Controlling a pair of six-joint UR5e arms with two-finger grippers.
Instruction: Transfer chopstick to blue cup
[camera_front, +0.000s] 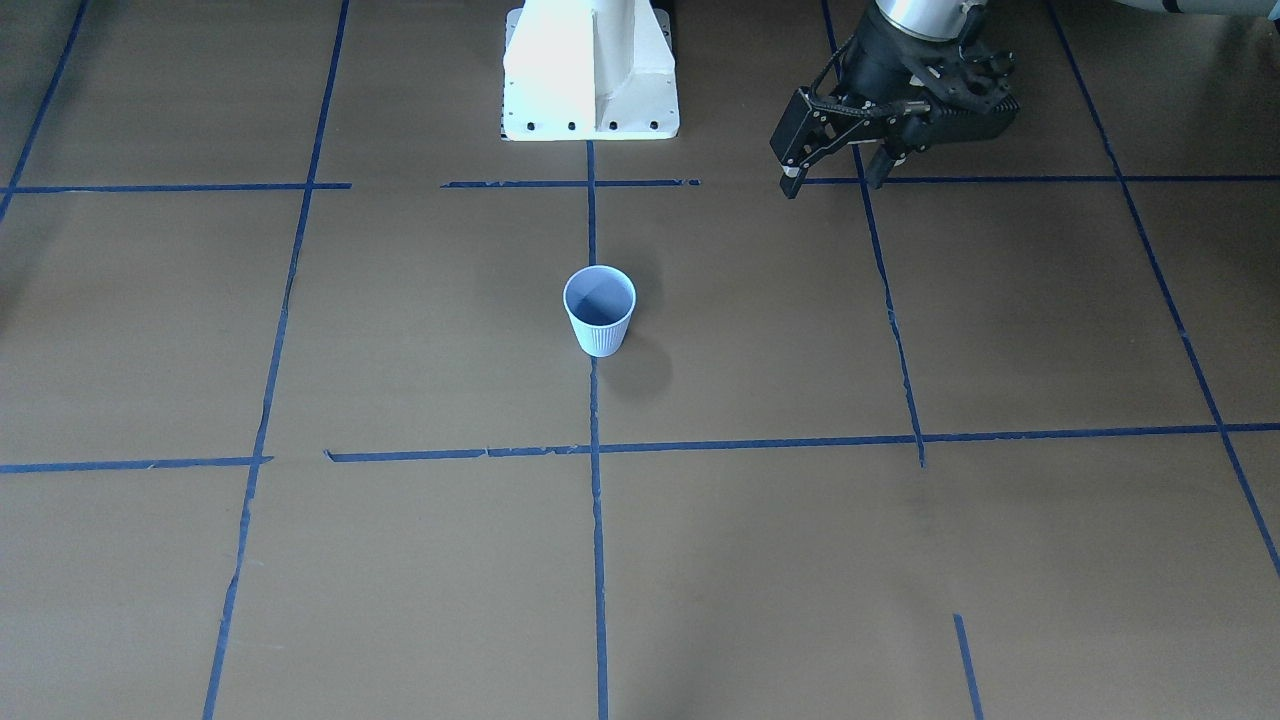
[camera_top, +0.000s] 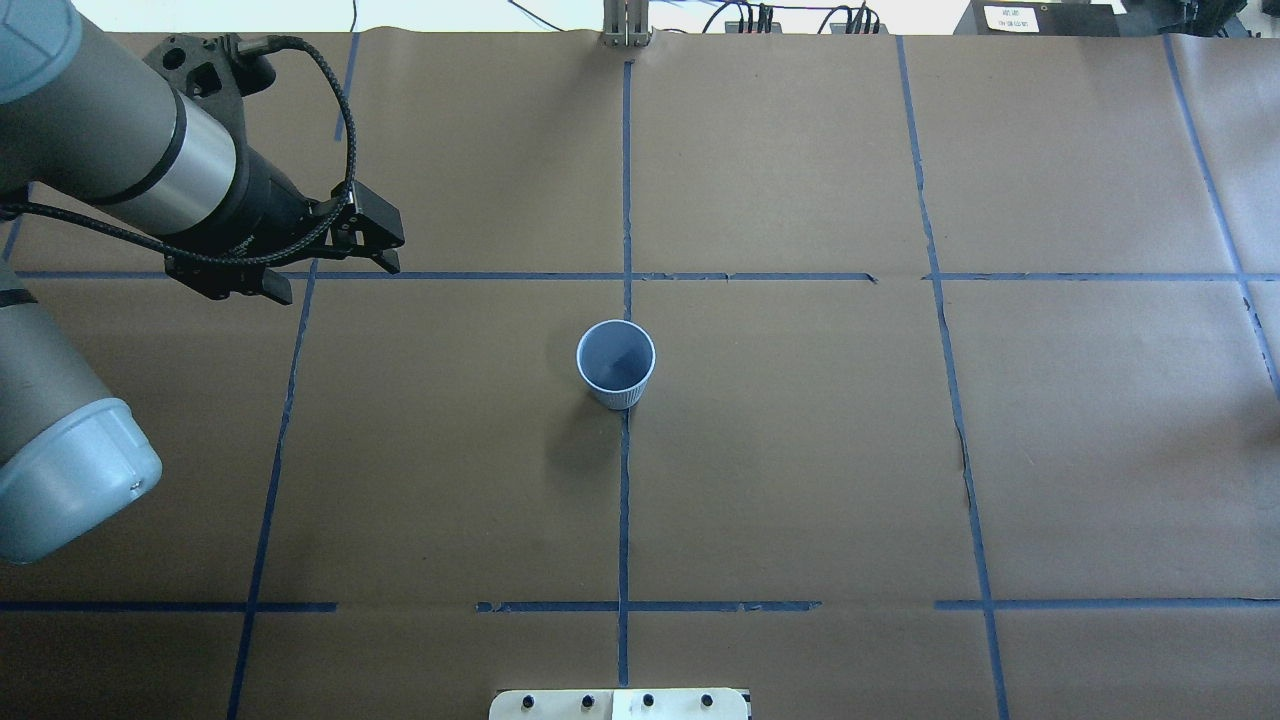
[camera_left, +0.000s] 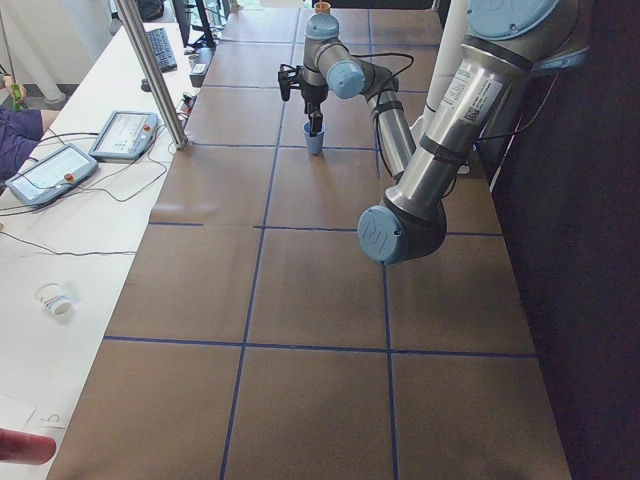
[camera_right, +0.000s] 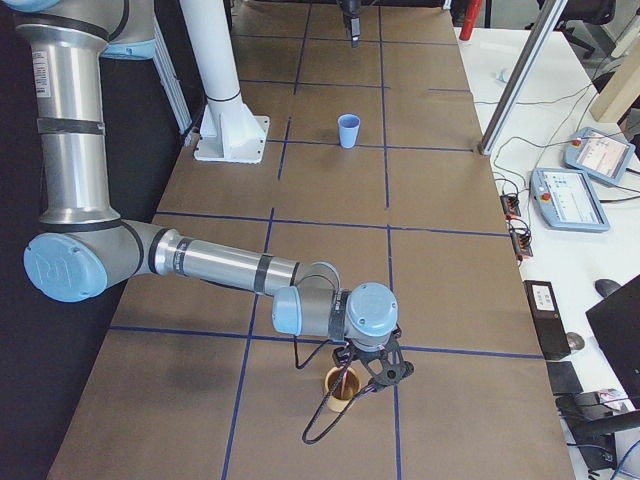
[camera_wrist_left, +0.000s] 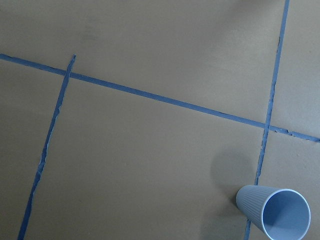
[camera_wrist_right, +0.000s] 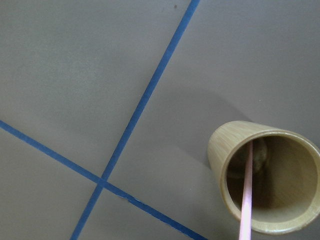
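Chopstick (camera_wrist_right: 246, 190) in wooden cup (camera_wrist_right: 218, 150); blue cup (camera_front: 599, 312) upright mid-table; L tool (camera_front: 832, 188) spread.

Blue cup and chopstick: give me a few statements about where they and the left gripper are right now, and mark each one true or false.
1. The blue cup stands upright and empty. True.
2. The chopstick lies flat on the table. False: it stands in a tan wooden cup.
3. The left gripper is clamped on the blue cup. False: it is open, well apart from the cup.
4. The blue cup sits on a blue tape line. True.
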